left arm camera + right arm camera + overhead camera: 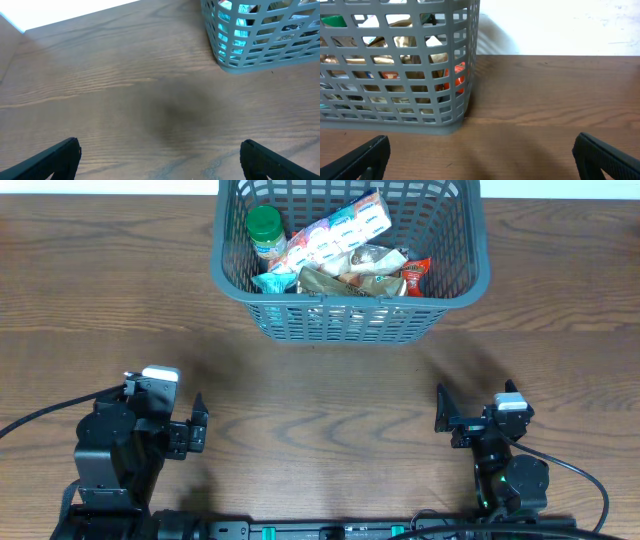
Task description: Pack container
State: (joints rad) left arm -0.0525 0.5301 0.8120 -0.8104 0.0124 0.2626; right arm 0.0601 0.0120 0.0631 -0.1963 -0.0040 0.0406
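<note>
The dark grey lattice container [455,285] stands at the table's far middle. It holds a green-lidded jar [265,230], a long blue and white packet [335,230], a beige pouch [350,280] and a red packet [415,275]. The container also shows in the left wrist view [260,45] and the right wrist view [395,110]. My left gripper [198,425] [160,160] is open and empty near the front left. My right gripper [443,415] [482,157] is open and empty near the front right. Both are well apart from the container.
The wooden table [320,380] lies between the grippers and the container. Cables [40,415] run off the arm bases at the front. A white wall edge [560,25] lies behind the table.
</note>
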